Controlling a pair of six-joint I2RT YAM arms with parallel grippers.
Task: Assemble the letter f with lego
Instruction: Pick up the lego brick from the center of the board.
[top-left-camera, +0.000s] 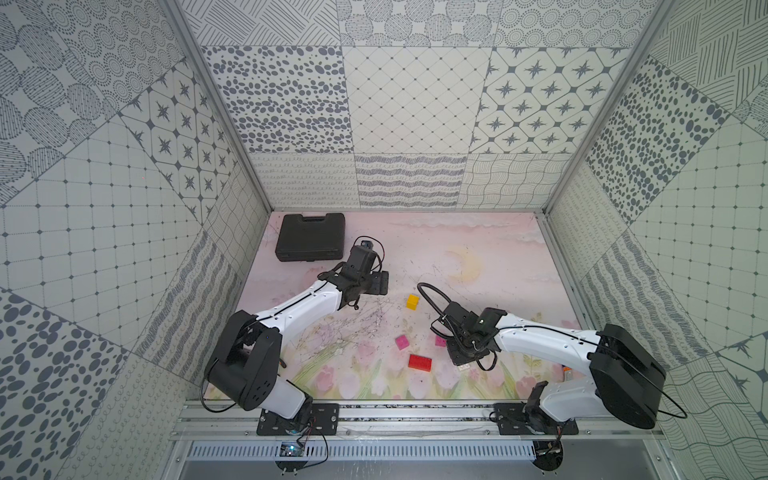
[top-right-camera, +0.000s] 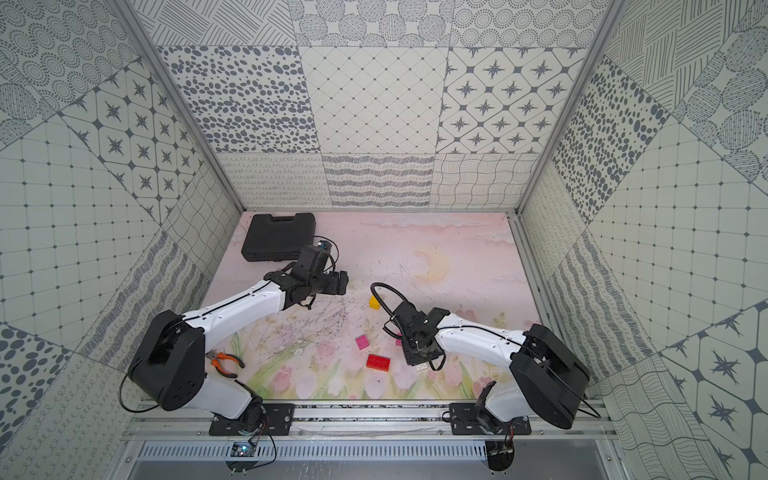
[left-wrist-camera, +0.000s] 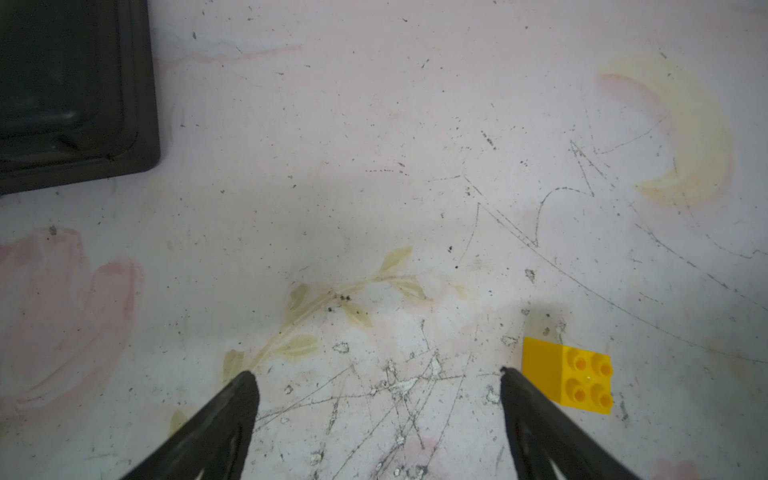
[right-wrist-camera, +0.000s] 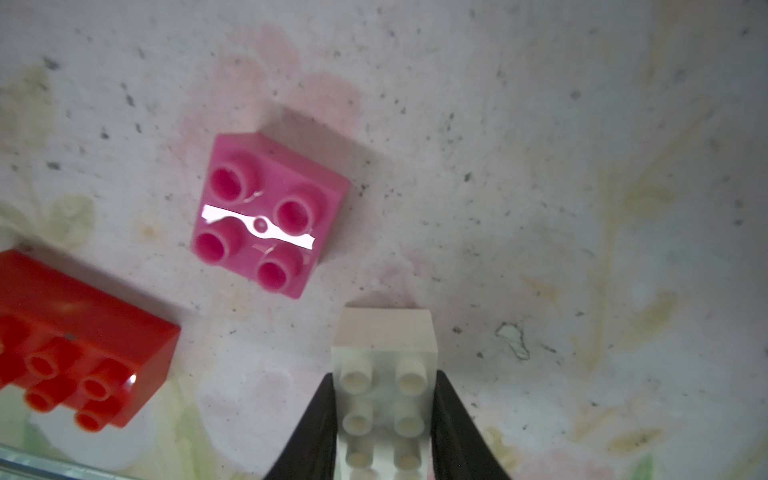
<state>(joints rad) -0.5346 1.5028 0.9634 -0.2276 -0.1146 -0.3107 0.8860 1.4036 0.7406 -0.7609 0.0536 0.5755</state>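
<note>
Far left: black case (top-left-camera: 309, 237) on the desk (top-left-camera: 498, 257). Left hand (left-wrist-camera: 375, 374) spread wide, holding nothing, over bare desk. Yellow brick (top-left-camera: 412, 301) mid-desk, just right of that hand, studs up. Nearer: pink brick (top-left-camera: 402, 342), red brick (top-left-camera: 419, 361), second pink brick (right-wrist-camera: 270, 216) studs up. Right hand (right-wrist-camera: 384, 376) clamped on the white brick (right-wrist-camera: 386, 345), fingers against its long sides.

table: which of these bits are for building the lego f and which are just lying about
For the job: yellow brick, first pink brick, second pink brick, red brick, white brick held in the right claw.
Just lying about: black case, orange-handled pliers.
</note>
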